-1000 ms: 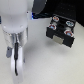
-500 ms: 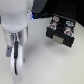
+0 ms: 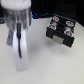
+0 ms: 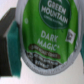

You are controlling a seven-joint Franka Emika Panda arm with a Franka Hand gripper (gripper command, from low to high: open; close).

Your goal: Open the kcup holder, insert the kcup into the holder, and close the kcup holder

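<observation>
Gripper (image 3: 15,45) clamped on kcup (image 4: 47,32), we see Green Mountain lid filling wrist view. Kcup holder (image 3: 61,31) well apart toward exterior view's right, open white tabletop (image 3: 50,65) between.

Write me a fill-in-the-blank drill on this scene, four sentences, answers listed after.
1. The lid of the kcup filling the wrist view is mainly ____.
2. The large brand words on that lid read ____ Mountain.
3. The kcup holder is colored ____.
4. In the exterior view, the kcup holder sits toward that view's ____ of the white arm.

Answers: green; Green; black; right
</observation>
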